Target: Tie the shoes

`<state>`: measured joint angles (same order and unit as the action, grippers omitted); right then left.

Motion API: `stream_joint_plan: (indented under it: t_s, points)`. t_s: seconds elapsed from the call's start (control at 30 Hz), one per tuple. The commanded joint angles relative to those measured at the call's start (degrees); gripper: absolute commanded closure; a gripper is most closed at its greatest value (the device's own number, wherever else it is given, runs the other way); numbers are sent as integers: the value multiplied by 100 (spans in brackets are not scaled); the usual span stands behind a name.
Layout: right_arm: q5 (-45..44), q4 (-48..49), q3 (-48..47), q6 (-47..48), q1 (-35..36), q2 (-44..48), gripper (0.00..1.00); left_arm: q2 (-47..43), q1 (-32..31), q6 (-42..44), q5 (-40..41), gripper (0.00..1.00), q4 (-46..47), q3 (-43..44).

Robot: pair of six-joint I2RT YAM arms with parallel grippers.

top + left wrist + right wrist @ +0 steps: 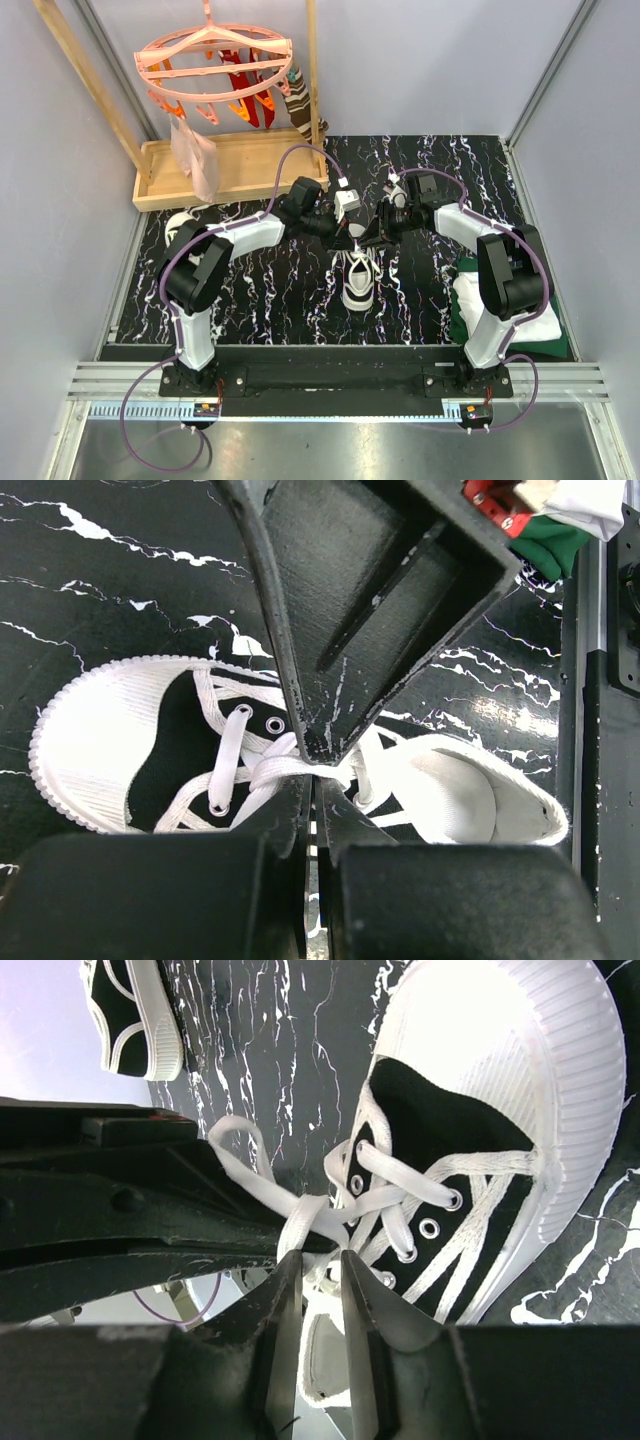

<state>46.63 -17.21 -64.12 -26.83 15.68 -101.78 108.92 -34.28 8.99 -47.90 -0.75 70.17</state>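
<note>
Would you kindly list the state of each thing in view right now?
Left gripper: shut on the lace.
Right gripper: slightly open, beside the lace.
Middle shoe: upright, loosely knotted, bow unfinished.
Other shoe: set aside, untouched.
Cloth: folded.

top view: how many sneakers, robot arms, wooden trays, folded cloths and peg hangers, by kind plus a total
black-and-white sneakers: 2
robot arms: 2
wooden tray: 1
folded white-and-green cloth: 1
pink peg hanger: 1
total: 7
</note>
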Motion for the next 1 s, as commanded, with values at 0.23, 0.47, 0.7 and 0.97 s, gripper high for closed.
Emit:
stream_joint_plan:
  t_s: [0.23,0.47,0.7,0.97]
  points:
    - [215,218,13,-173,5,-97,100,-29,-52,-56,-193,99,269,190]
    - [126,227,22,-121,-30,246,95,-64,-8,-117,-176,99,330,76]
    - [250,218,75,-138,-39,360,67,-3,-8,-144,-158,99,295,155]
    - [285,218,22,-182,-30,150,68,24,-17,-170,-211,99,295,234]
